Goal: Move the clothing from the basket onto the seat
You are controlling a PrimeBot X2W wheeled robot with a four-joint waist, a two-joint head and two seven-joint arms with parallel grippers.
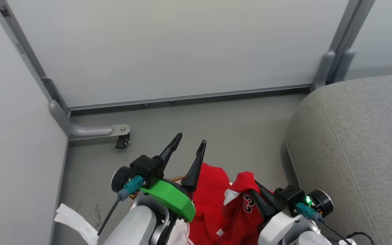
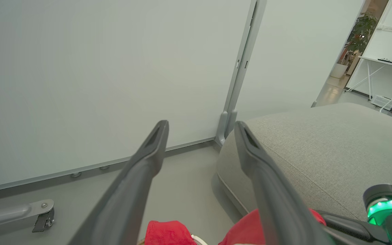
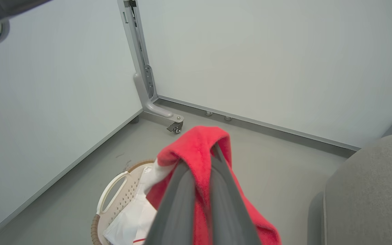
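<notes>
Two pale grey forearms [image 1: 138,224] end in black wrist blocks, each bearing two long, tapering dark fingers: the left gripper [image 1: 191,138] and the right gripper [image 1: 253,188]. A bright green plastic cover [image 1: 172,199] wraps the left wrist, and a small green light [image 1: 307,199] glows on the right. Each wrist carries a teal connector [image 1: 133,185] with a thin black cable [image 1: 109,214] and a round black barrel [image 1: 322,202].

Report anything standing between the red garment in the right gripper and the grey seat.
Nothing visible does: the red garment, clamped in the right gripper, hangs left of the grey seat, with floor between.

Basket [image 3: 111,194] on floor [image 1: 216,126], seat [image 1: 359,143] to its right, clothing [image 3: 199,149] draped over right fingers [image 3: 179,204], wall panels [image 1: 182,51] behind
</notes>
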